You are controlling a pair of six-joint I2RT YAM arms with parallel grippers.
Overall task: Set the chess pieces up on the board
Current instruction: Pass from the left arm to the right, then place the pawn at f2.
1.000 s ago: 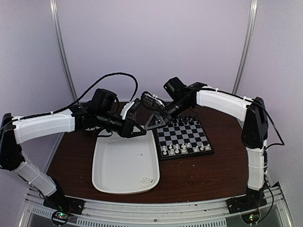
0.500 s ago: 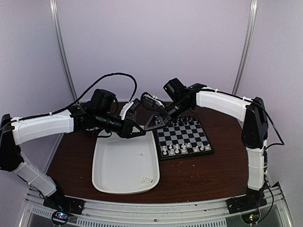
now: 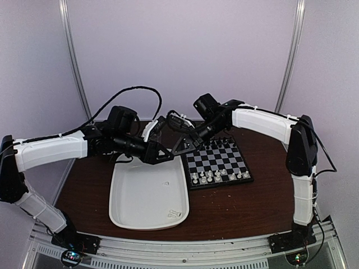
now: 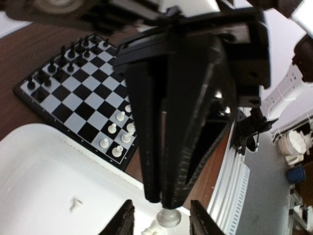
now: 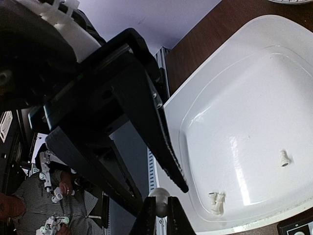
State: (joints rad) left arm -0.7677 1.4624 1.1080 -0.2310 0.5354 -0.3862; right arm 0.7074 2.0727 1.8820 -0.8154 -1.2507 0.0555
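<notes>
Over the dark desk [image 3: 224, 207], above the tray's [image 3: 140, 196] far right corner, the right gripper's [image 5: 161, 215] jaws pinch a white chessman [image 5: 159, 196]; the left gripper's [image 4: 165, 220] stand parted around it. A thin pinch may drop it short of the board [image 3: 219, 159].

Legible text, labels, brands, numbers, signs: none. Checked on board [image 3: 220, 156], chess pieces [image 3: 216, 176] and white tray [image 3: 143, 199]: plain, unmarked surfaces only.

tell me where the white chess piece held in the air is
Both wrist views show the white chess piece pinched in the right hand, between the left hand's open fingers, above the white tray's far edge just left of the board.
</notes>
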